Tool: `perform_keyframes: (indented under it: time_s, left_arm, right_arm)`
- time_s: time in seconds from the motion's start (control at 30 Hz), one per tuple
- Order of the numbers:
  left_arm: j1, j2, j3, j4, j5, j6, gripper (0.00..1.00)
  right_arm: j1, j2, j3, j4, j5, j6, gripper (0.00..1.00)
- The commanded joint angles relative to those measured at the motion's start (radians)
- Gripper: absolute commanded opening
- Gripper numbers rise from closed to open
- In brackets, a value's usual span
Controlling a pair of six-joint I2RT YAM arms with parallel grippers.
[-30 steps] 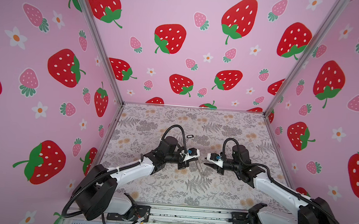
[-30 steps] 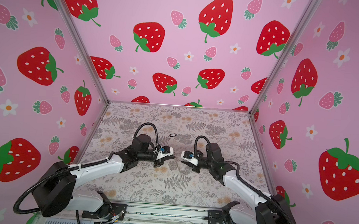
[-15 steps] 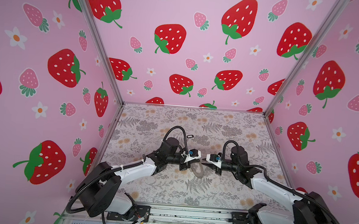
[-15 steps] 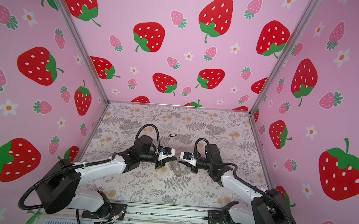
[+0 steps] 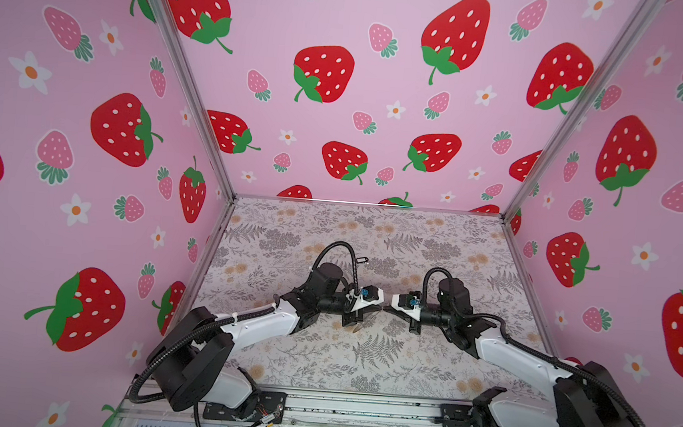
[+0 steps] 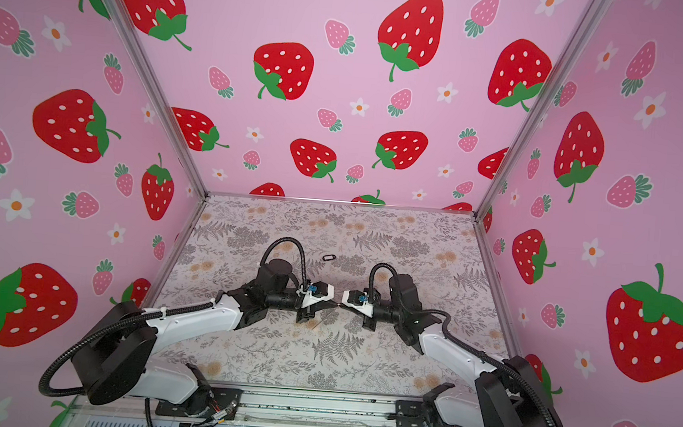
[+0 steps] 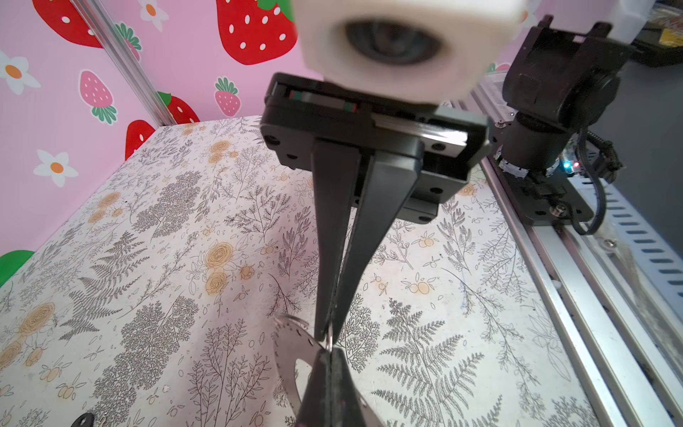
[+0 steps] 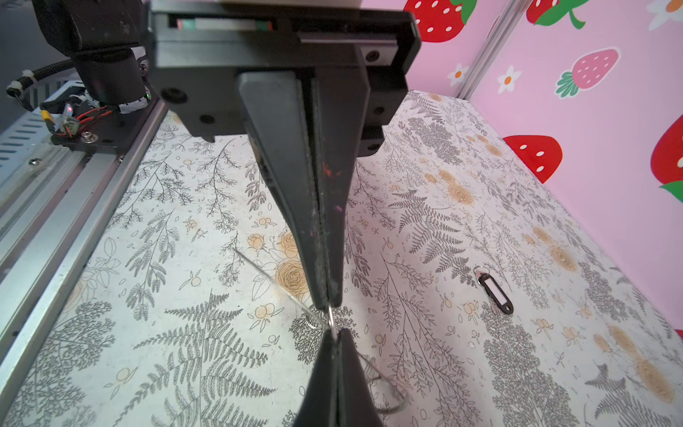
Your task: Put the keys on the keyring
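Top views: right pincer (image 5: pixel 387 308) has moved in, tip to tip with left pincer (image 5: pixel 379 309). Tag (image 6: pixel 329 258) lies on surface (image 6: pixel 361 362), far half.
Left wrist: left pincer clenched on keyring (image 7: pixel 292 342).
Right wrist: right pincer, newly clenched, grips wire loop (image 8: pixel 331 318). Left pincer can likely let go.

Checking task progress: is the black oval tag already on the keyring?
No, the black oval tag lies alone on the table, well apart from the keyring.
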Motion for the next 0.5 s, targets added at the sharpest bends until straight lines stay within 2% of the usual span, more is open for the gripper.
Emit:
perform_keyframes:
  time_s: [0.0,0.03,0.13,0.2,0.33,0.47]
  left_arm:
    - [-0.004,0.003,0.048,0.002,0.020,0.018,0.00]
    - [-0.005,0.002,0.054,-0.015,0.013,0.021,0.00]
    - [-0.006,-0.018,0.068,-0.075,-0.045,0.068,0.25]
    - [-0.011,-0.039,0.076,-0.119,-0.101,0.112,0.30]
    - [-0.040,-0.066,0.116,-0.226,-0.214,0.217,0.32]
    - [-0.070,-0.068,0.129,-0.237,-0.300,0.251,0.32]
  right_arm:
    - [0.005,0.014,0.038,-0.027,-0.032,-0.031,0.01]
    - [0.005,0.014,0.045,-0.040,-0.028,-0.031,0.00]
    - [0.005,0.013,0.089,-0.125,-0.010,-0.046,0.00]
    - [0.005,0.021,0.137,-0.220,0.001,-0.067,0.00]
    - [0.007,0.057,0.237,-0.410,0.026,-0.097,0.00]
    - [0.011,0.085,0.308,-0.514,0.049,-0.112,0.00]
